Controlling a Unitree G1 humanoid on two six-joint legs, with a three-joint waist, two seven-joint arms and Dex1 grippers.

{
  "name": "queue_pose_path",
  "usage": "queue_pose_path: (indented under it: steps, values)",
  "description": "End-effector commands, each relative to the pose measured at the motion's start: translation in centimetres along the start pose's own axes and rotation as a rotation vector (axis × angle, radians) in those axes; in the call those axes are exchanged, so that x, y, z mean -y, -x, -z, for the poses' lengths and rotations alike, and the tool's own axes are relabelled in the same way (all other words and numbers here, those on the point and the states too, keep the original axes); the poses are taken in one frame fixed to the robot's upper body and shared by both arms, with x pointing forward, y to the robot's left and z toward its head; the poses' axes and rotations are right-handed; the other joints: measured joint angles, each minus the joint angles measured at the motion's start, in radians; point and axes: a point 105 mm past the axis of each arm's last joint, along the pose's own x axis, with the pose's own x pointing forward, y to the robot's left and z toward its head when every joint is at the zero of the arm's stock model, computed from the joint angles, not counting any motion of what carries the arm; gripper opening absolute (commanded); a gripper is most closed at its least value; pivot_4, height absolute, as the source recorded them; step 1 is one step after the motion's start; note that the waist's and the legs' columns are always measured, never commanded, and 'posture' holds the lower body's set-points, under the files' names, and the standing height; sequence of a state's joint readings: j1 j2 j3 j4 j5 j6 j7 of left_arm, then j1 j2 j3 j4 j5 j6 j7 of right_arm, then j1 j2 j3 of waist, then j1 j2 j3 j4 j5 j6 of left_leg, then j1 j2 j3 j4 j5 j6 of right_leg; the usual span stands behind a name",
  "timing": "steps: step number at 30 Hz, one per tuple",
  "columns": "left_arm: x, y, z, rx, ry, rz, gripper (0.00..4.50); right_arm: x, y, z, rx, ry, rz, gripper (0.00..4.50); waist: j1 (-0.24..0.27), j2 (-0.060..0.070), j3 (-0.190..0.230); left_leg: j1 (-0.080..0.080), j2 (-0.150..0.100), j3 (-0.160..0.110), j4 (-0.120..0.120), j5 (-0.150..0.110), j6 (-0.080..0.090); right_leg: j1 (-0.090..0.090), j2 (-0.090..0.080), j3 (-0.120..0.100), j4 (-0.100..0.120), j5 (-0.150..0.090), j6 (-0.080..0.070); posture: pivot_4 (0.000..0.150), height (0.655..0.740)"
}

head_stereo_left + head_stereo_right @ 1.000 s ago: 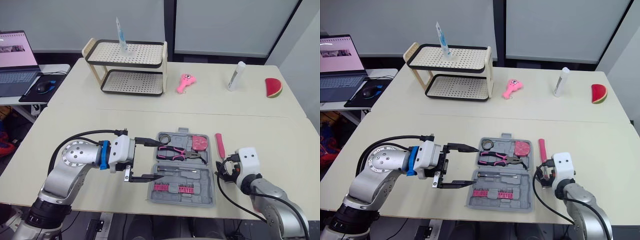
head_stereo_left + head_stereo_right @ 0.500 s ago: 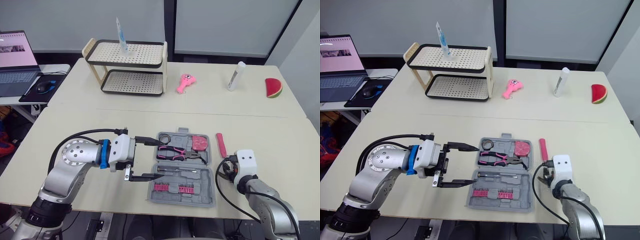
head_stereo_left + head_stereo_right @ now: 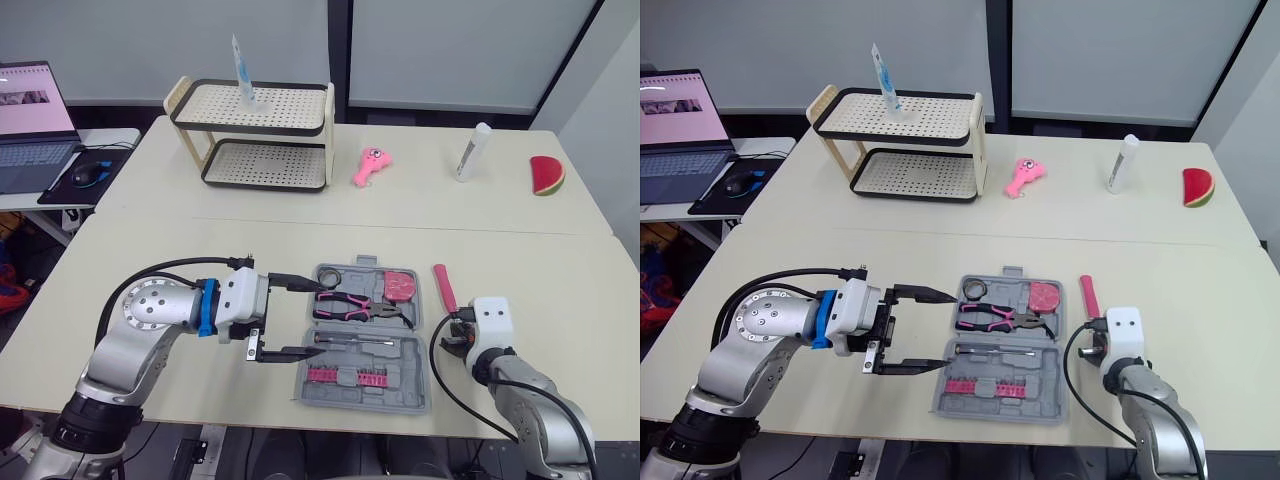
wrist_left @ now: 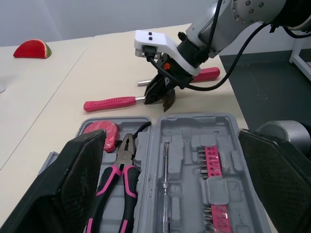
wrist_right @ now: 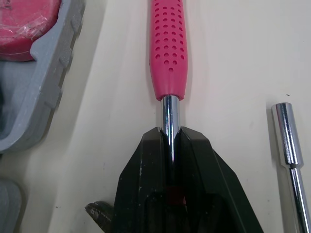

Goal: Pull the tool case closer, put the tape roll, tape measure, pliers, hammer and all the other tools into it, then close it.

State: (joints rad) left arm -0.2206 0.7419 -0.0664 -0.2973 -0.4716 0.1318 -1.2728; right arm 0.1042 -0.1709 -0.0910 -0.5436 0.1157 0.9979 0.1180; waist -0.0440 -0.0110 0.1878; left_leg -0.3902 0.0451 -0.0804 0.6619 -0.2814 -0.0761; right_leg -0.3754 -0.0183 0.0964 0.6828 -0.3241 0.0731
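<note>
A: Where is the pink-handled tool, and what has hold of it?

B: It lies on the table just beside the tool case, at about 3 o'clock from it, with its handle pointing to 12 o'clock. The right gripper is pinched narrow on the bare chrome shaft, right where the handle ends

A: Is it the hammer?

B: Likely, but the working end is hidden behind the fingers, so I can't say. Either way it is stiff steel. If there is a head back there, it will be end-heavy and want to swing

A: And a grip on the shaft?

B: Polished metal looks slippery, so I would expect it to twist or slide between the pads. The dimpled handle looks like it offers better purchase. A second chrome shaft lies near, so keep clear of it

A: What about the other arm?

B: The left gripper is spread wide at the case's 9 o'clock side, holding nothing, its tips over that edge. The pliers and the tape measure are already seated in the case
</note>
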Motion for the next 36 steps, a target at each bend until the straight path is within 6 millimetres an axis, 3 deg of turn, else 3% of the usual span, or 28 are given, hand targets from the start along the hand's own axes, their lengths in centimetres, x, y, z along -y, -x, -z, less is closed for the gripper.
queue_pose_path:
  steps: [1,6,10,13,18,23,31,36]
  values:
    - [-0.8,1.3,-0.9,0.015,0.01,-0.054,4.5,0.0,1.4,-3.1,0.117,0.038,-0.024,0.19,0.0,0.0,0.0,0.0,0.0,0.0,0.0,0.0,0.0,0.0,0.0,0.0,0.0,0.0,0.0,0.15,0.735]
    - [-0.4,2.8,-0.6,-0.02,0.055,-0.056,4.5,-0.7,3.4,-5.3,0.164,0.16,-0.127,0.19,-0.001,0.0,0.0,0.0,0.0,0.0,0.0,0.0,0.0,0.0,0.0,0.0,0.0,0.0,0.0,0.15,0.735]
    - [0.8,4.9,0.4,-0.087,0.104,-0.046,4.5,-2.0,5.5,-7.3,0.132,0.492,-0.372,0.19,-0.006,0.001,0.001,0.0,0.0,0.001,0.0,0.0,0.0,0.0,0.0,0.0,0.0,0.0,0.0,0.15,0.735]
    - [1.7,6.2,1.4,-0.148,0.118,-0.033,4.5,-2.6,6.9,-7.5,0.054,0.726,-0.533,0.19,-0.007,0.001,0.001,0.001,0.001,0.0,0.0,0.0,0.0,0.001,0.0,-0.001,0.0,0.0,-0.001,0.15,0.735]
    - [3.6,7.8,3.3,-0.249,0.136,0.025,4.5,-3.9,8.8,-6.3,-0.106,1.035,-0.793,0.19,-0.006,0.0,0.001,0.002,0.001,0.0,-0.001,0.0,0.0,0.002,0.0,-0.001,-0.001,-0.001,-0.002,0.15,0.735]
    - [5.1,8.3,4.5,-0.315,0.118,0.084,4.5,-5.8,8.0,-5.6,-0.152,1.124,-0.889,0.19,-0.007,-0.001,0.002,0.003,0.002,0.002,0.0,0.0,0.0,0.001,0.0,0.0,-0.002,-0.001,-0.001,0.15,0.735]
    - [4.8,7.4,4.5,-0.309,0.099,0.072,4.5,-9.8,5.9,-3.6,-0.149,1.14,-0.954,0.19,-0.004,-0.001,0.002,-0.004,0.001,0.001,0.001,0.0,0.0,-0.005,0.0,-0.001,0.0,0.0,-0.001,0.15,0.735]
    - [4.6,7.0,4.3,-0.305,0.084,0.08,4.5,-11.0,4.9,-2.8,-0.145,1.125,-0.955,0.19,-0.003,-0.001,0.002,-0.006,0.001,0.0,0.001,0.0,0.0,-0.008,0.0,-0.001,0.001,0.0,-0.002,0.15,0.735]
